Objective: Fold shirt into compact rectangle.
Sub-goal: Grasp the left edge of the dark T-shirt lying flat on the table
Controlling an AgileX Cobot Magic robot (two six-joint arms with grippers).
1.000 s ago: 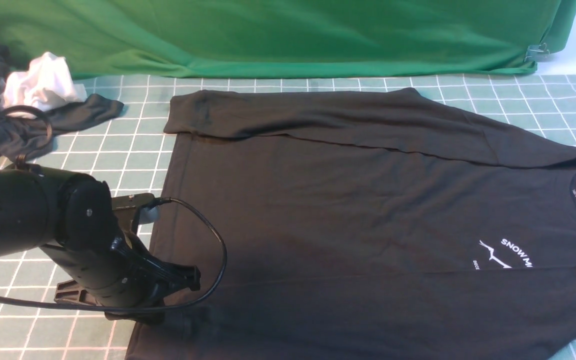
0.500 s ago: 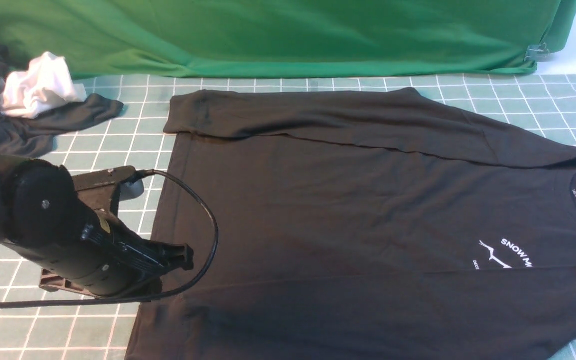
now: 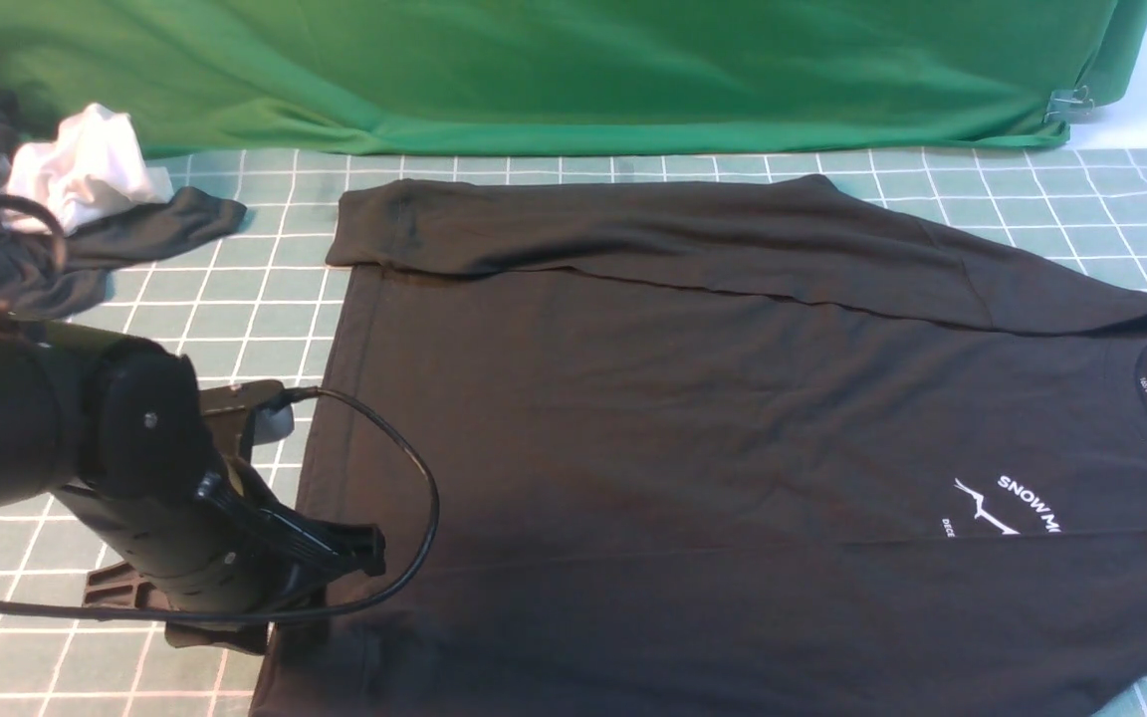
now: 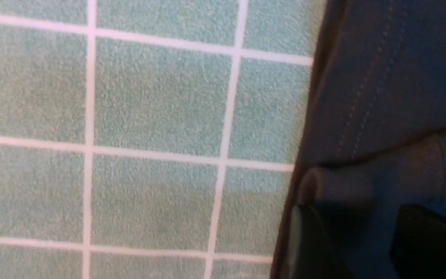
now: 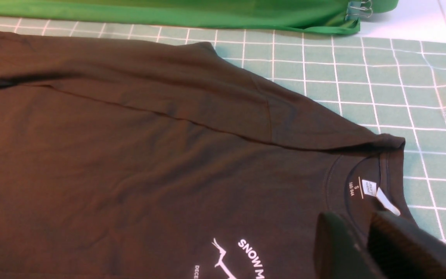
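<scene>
Since the shirt (image 3: 693,418) lies flat on the counter (image 3: 235,329) with both sleeves laid in, the left tool (image 4: 358,224) sits at its bottom edge, jaws apart and empty, likely ready to pinch it. The right tool (image 5: 360,232) hovers near the collar (image 5: 333,174); it is empty, but how far its jaws are open, if at all, cannot be told.

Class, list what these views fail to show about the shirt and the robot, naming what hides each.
- Chest print: partly covered by the folded-in near sleeve in the front view and cut off by the right wrist view's edge.
- Neck label: lettering too small to read.
- Shirt, hem edge: partly behind the left arm in the front view.
- Right tool: outside the front view; its wrist view overlaps the fingers, hiding part of the gap.
</scene>
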